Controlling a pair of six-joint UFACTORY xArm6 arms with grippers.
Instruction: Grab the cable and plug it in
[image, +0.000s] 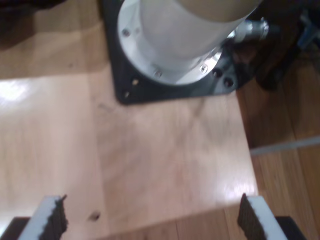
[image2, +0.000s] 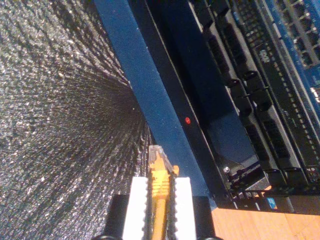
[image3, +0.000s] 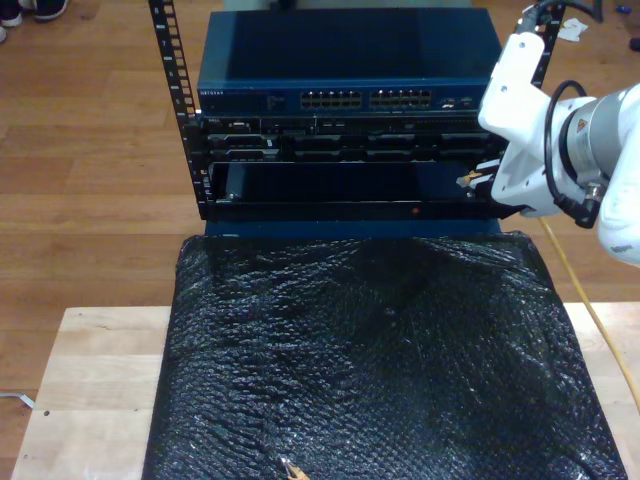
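The cable (image2: 161, 197) is pinched between the white fingers (image2: 138, 205) of my second gripper (image2: 161, 210), its yellow body running up the gap between them. Its plug (image2: 158, 159) sticks out just past the fingertips, clip and clear tip pointing ahead and free of any socket. In the exterior view the rest of the cable (image3: 585, 300) trails down behind the arm, off the edge of the black mat (image3: 380, 360).

Beyond the plug tip lies the dark blue front edge of the rack (image2: 150, 95), with a small red dot (image2: 187, 120) on it. The rows of ports (image2: 240, 95) sit further out and to one side of the fingers, not in line with the plug. In the exterior view my second gripper (image3: 478, 180) hangs at the rack's lower front, at the exterior view's right, below the switch (image3: 345, 98) with its row of sockets.

My first gripper (image: 152, 220) has its fingers (image: 52, 220) spread wide with nothing between them, over the wooden bench (image: 165, 155) near an arm base (image: 175, 45).

So the grab looks done and the plugging-in is the step in hand. The next move, I judge, calls for carrying the plug sideways onto a chosen port, squaring it with the opening, clip on the proper side, then pushing straight in. The plug tip is near the rack edge, so it could catch there.
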